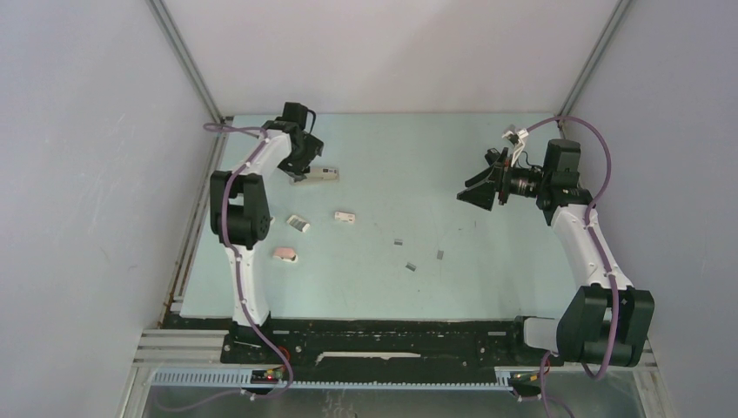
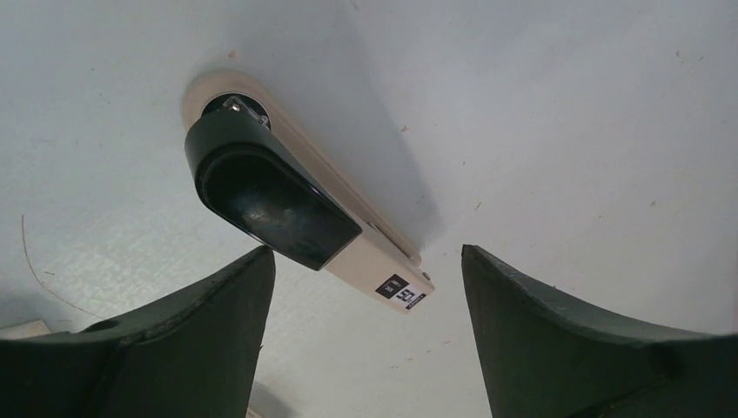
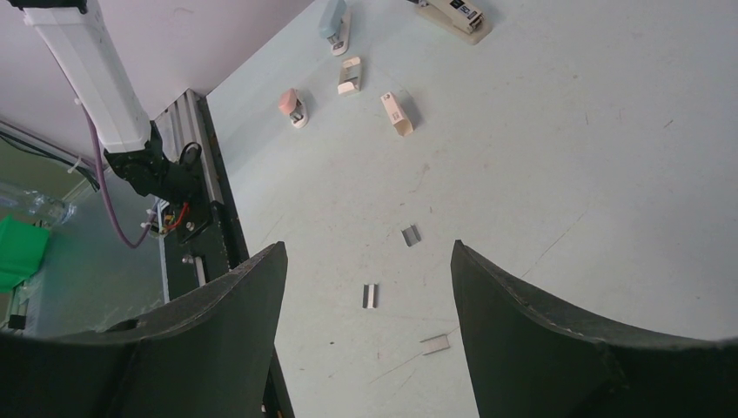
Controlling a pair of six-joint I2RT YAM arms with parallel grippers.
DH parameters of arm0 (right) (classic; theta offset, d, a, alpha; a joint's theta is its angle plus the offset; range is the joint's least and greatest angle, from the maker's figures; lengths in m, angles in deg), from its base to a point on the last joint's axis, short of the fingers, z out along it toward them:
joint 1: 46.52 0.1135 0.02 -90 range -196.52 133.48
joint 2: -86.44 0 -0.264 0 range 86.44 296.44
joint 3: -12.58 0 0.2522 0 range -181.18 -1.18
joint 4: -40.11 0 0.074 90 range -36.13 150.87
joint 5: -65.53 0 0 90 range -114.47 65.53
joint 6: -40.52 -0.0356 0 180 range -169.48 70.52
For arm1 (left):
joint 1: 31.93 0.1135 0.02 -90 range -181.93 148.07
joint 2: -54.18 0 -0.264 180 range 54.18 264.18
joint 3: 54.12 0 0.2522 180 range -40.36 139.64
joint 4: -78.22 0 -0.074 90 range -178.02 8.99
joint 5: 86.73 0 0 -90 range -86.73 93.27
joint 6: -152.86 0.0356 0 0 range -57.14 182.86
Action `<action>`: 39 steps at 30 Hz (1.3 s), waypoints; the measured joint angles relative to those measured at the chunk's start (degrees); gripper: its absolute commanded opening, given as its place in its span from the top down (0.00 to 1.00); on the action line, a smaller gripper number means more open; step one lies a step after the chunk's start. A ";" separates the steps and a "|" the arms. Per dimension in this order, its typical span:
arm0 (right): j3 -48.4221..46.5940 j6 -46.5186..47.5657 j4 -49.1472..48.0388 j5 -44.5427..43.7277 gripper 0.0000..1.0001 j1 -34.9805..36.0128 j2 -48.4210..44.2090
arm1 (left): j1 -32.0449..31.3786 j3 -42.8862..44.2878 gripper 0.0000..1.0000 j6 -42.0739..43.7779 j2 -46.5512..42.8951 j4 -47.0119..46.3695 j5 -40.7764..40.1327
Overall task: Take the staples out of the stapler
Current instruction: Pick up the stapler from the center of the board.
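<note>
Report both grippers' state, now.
Left gripper: open, empty, above the stapler.
Right gripper: open, empty.

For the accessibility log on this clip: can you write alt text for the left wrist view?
A cream stapler with a black top lies slantwise on the pale table, not gripped, just beyond the open left gripper. The gripper's two dark fingers fill the lower corners of the picture.
</note>
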 measured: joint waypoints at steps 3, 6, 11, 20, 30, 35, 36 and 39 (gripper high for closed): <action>0.00 0.04 0.02 0.00 0.22 0.00 0.00 | 0.24 0.00 0.17 -1.81 0.22 0.42 -0.63; 0.00 0.04 0.04 0.02 0.22 -0.04 0.00 | 0.66 0.00 0.18 -3.17 0.68 1.03 -1.49; 0.00 0.07 0.04 0.02 0.22 -0.09 0.00 | 1.62 0.00 0.25 -4.42 1.73 2.10 -1.75; 0.00 0.07 0.15 0.09 0.22 -0.22 0.00 | 2.80 -1.79 0.53 -5.07 2.16 1.36 -1.18; 0.00 0.07 0.17 0.20 0.22 -0.85 0.00 | 3.10 -4.22 0.80 -3.32 1.27 -3.10 0.63; 0.00 0.07 0.17 0.24 0.22 -0.92 0.00 | 3.17 -6.80 0.96 1.90 -0.09 -6.97 2.69; 0.00 0.07 0.17 0.26 0.23 -0.96 0.00 | 3.17 -7.56 0.97 2.93 -0.55 -7.93 3.15; 0.00 0.04 0.17 0.42 0.23 -1.25 0.00 | 3.23 -11.08 0.98 7.04 -2.80 -11.56 5.25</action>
